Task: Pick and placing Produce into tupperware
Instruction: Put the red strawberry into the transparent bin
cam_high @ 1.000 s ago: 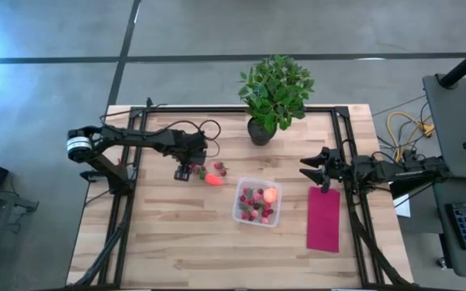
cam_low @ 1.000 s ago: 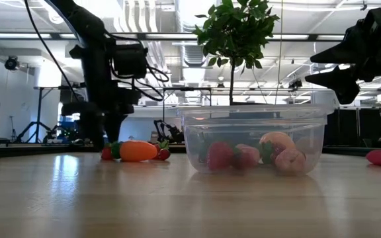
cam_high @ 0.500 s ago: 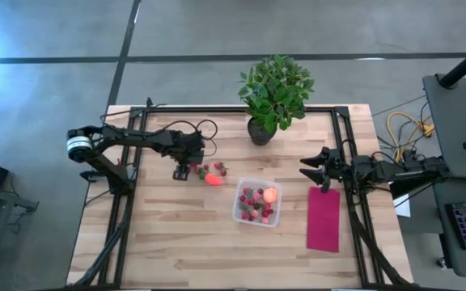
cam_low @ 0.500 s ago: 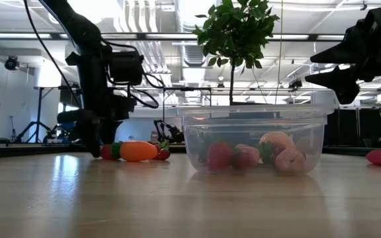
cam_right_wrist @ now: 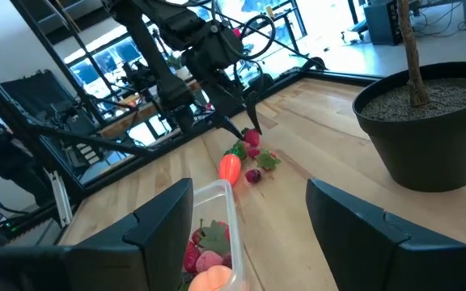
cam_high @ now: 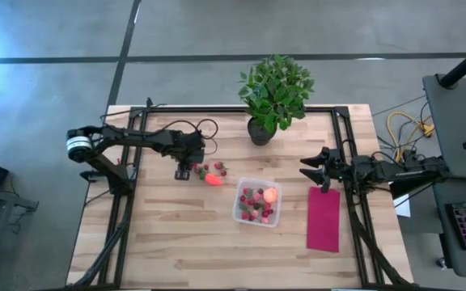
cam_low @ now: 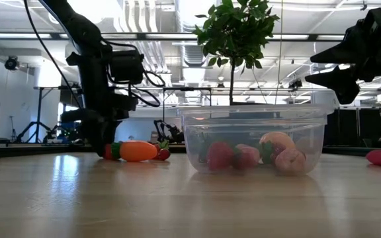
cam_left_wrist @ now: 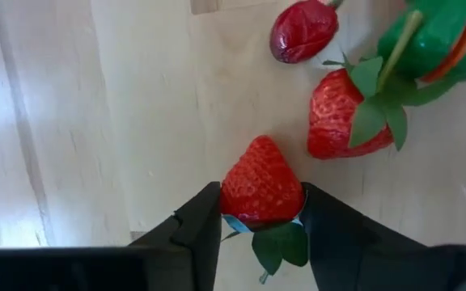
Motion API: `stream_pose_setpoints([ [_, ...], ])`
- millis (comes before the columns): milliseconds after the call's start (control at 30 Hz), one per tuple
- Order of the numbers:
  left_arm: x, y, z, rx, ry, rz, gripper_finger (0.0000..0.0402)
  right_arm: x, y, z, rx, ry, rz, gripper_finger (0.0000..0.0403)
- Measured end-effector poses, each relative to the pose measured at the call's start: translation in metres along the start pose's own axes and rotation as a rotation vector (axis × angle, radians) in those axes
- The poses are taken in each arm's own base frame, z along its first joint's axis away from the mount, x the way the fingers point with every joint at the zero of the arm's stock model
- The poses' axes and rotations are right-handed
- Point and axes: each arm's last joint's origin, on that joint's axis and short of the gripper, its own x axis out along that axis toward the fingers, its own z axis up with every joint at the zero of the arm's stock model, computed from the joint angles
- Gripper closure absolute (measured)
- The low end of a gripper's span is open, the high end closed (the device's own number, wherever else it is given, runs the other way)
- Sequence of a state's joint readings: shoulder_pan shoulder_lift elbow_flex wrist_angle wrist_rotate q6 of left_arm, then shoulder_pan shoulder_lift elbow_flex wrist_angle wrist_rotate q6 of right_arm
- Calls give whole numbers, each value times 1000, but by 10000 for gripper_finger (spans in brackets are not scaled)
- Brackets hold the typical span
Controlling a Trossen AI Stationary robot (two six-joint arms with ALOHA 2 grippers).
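Note:
My left gripper (cam_left_wrist: 257, 212) (cam_high: 183, 171) points steeply down at the table's left middle, shut on a small red strawberry (cam_left_wrist: 261, 187). Just beside it on the wood lie another strawberry (cam_left_wrist: 342, 113), a dark red piece (cam_left_wrist: 302, 31) and the orange-red piece with green top (cam_high: 212, 179) (cam_low: 136, 151). The clear tupperware (cam_high: 239, 212) (cam_low: 253, 116) stands at the table's middle and holds several red pieces and the round orange-pink fruit (cam_high: 270, 194). My right gripper (cam_high: 307, 171) (cam_right_wrist: 249, 194) hovers open at the table's right, touching nothing. My left gripper pinches the strawberry between its two fingers (cam_left_wrist: 196, 222) at the wide end (cam_left_wrist: 253, 212), just above the green leaves. The fingers come from above, pointing steeply down. The berry's pointed tip faces away from the gripper, and the berry is at tabletop level.
A potted green plant (cam_high: 273, 93) stands at the far middle edge. A flat magenta cloth (cam_high: 324, 218) lies at the right, under my right arm. Black frame rails (cam_high: 128, 202) run along the table's left and right sides. Bare wood spans the near half.
My left gripper has sunk slightly toward the table and shifted a little toward the table's left edge. Its fingers have closed on the strawberry next to the orange-red piece. The other produce and the tupperware have stayed where they were.

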State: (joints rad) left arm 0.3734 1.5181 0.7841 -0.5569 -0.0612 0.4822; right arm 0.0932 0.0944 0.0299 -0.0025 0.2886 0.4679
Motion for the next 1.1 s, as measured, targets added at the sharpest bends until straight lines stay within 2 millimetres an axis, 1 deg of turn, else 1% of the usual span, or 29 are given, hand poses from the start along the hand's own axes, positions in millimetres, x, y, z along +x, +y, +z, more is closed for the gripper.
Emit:
stream_pose_setpoints([
  [133, -1, 1, 1, -67, 0, -1, 269, 0, 0, 0, 0, 0, 0, 170],
  [200, -7, 2, 4, -105, -10, 3, 268, 0, 0, 0, 0, 0, 0, 170],
  [333, -31, 9, 16, -228, -84, 27, 268, 0, 0, 0, 0, 0, 0, 170],
  [400, -48, 12, 24, -314, -168, 21, 268, 0, 0, 0, 0, 0, 0, 170],
  [467, -64, 12, 33, -369, -275, -48, 268, 0, 0, 0, 0, 0, 0, 170],
  [533, -74, 6, 43, -373, -363, -132, 268, 0, 0, 0, 0, 0, 0, 170],
  [600, -78, -5, 54, -333, -430, -183, 267, 0, 0, 0, 0, 0, 0, 170],
  [667, -76, -21, 68, -267, -483, -210, 267, 0, 0, 0, 0, 0, 0, 170],
  [733, -67, -42, 82, -224, -495, -252, 267, 0, 0, 0, 0, 0, 0, 170],
  [833, -58, -77, 104, -210, -489, -332, 267, 0, 0, 0, 0, 0, 0, 170],
  [900, -61, -97, 121, -180, -512, -357, 267, 0, 0, 0, 0, 0, 1, 170],
  [967, -67, -114, 137, -141, -544, -336, 267, 0, 0, 0, 0, 0, 0, 170],
  [1033, -74, -125, 152, -122, -573, -297, 267, 0, 0, 0, 0, 0, 0, 170],
  [1100, -79, -130, 166, -114, -602, -287, 267, 0, 0, 0, 0, 0, 0, 170],
])
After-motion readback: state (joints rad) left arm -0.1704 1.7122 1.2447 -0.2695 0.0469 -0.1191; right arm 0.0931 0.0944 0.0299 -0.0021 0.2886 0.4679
